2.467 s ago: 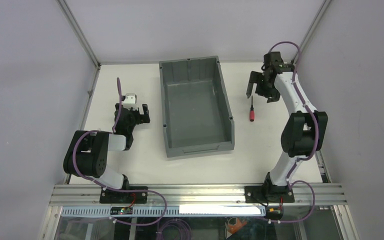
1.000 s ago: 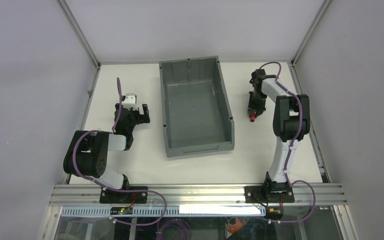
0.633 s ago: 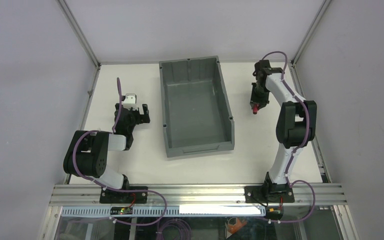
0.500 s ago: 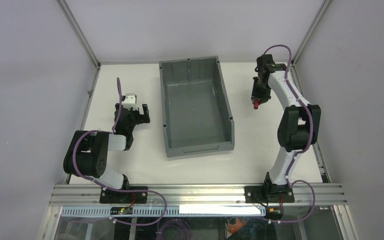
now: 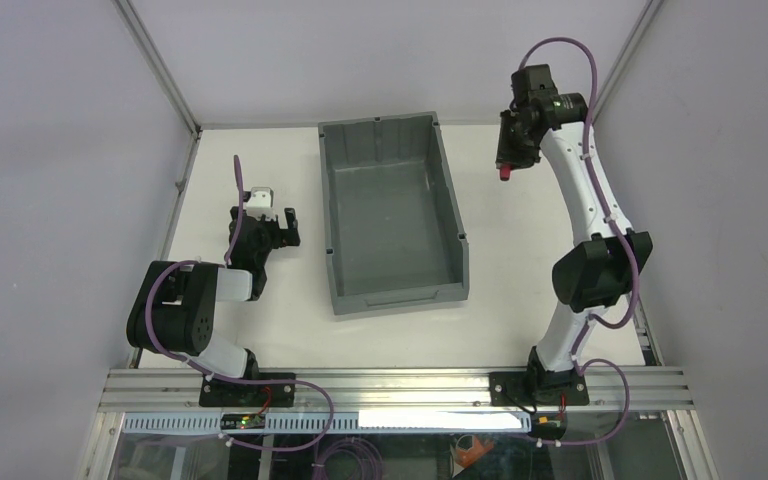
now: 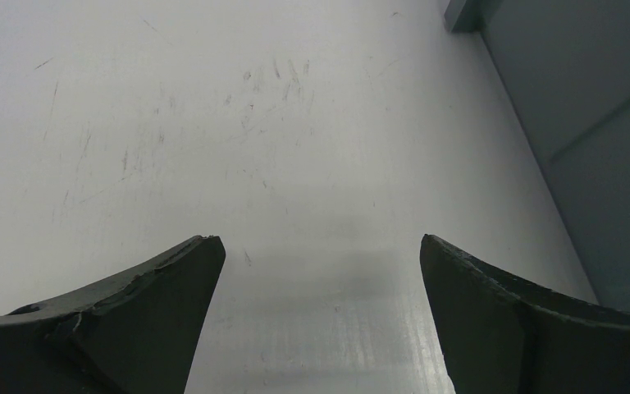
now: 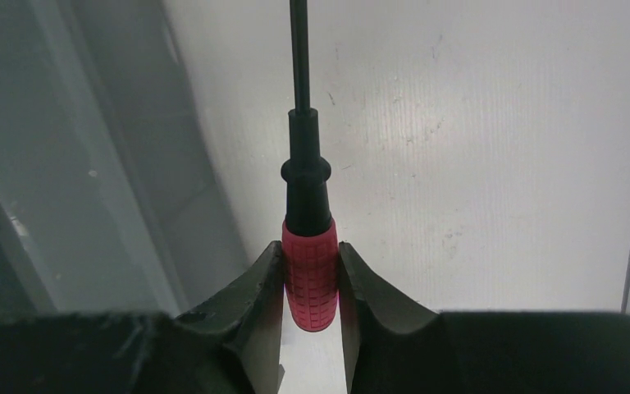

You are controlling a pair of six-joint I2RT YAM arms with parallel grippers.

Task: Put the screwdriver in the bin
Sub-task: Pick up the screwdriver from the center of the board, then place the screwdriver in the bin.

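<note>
My right gripper [image 7: 310,254] is shut on the red handle of the screwdriver [image 7: 309,271], whose black shaft points away from the wrist over the white table. From above, the right gripper [image 5: 508,160] hangs raised at the back right, with the red end of the screwdriver [image 5: 505,174] showing below it, just right of the bin's far right corner. The dark grey bin [image 5: 390,290] stands in the middle of the table, and its wall [image 7: 90,164] fills the left of the right wrist view. My left gripper [image 6: 318,254] is open over bare table, left of the bin.
The bin's outer wall [image 6: 591,156] shows at the right of the left wrist view. Aluminium frame posts [image 5: 615,60] rise at the back corners beside the grey side walls. A metal rail [image 5: 390,385] runs along the near edge.
My right gripper closed on the screwdriver where it lay right of the bin, then lifted it up and toward the back. The left arm has stayed still.
</note>
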